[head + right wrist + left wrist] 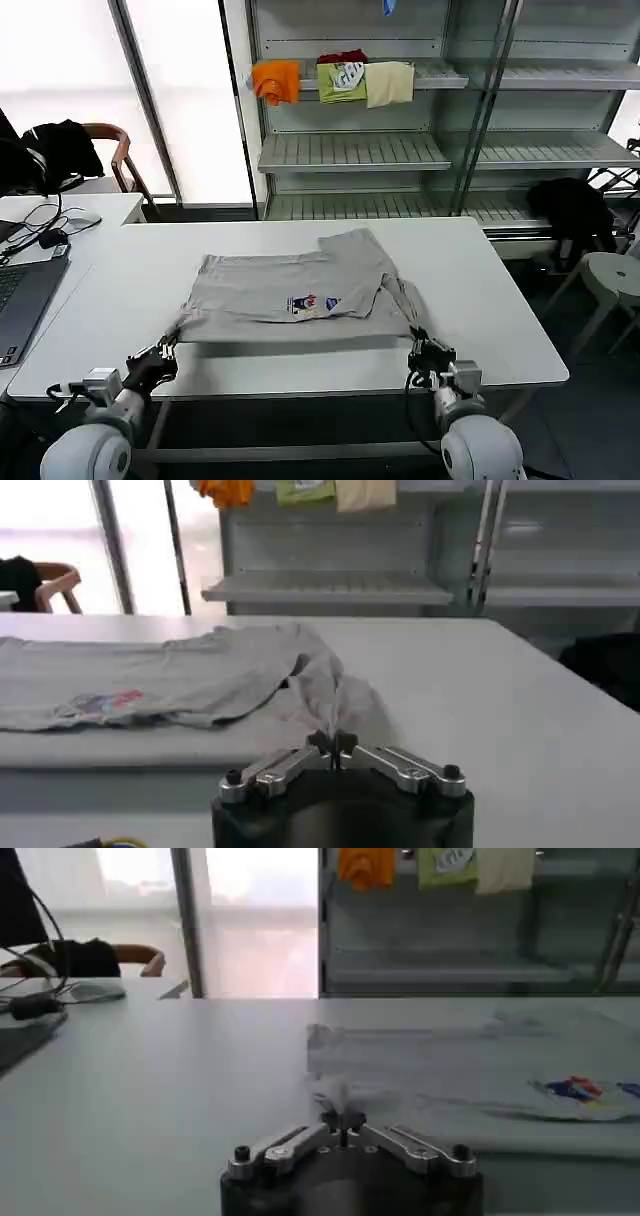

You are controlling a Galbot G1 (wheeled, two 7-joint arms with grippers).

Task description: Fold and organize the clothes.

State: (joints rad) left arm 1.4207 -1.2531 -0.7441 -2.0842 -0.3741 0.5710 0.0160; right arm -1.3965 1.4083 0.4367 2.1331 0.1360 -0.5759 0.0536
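Closest to the robot, both grippers sit at the near edge of the white table (480, 300), each pinched onto a corner of the grey T-shirt (290, 290). The left gripper (166, 346) has its fingers clamped together on a small tuft of fabric at the shirt's near left corner; in its wrist view the fold of cloth rises right out of the closed fingertips (343, 1118). The right gripper (420, 340) is likewise clenched on the near right corner, with a bunched ridge of cloth running away from its tips (331, 742).

Beyond the grippers the T-shirt lies across the middle of the table, partly folded, its small multicoloured print (313, 303) facing up just ahead of and between them. A sleeve or corner juts out on the far right side of the shirt, so the outline is not yet square.

Further off, past the table, shelving (350, 150) carries orange, green and cream garments (330, 80).

The risk from here, as I judge it, is uneven pulling: both grips hold very little cloth, so a tug could slip one corner free and let that side drop. If one arm travels faster, the fold will skew or drag the whole shirt toward the table edge.
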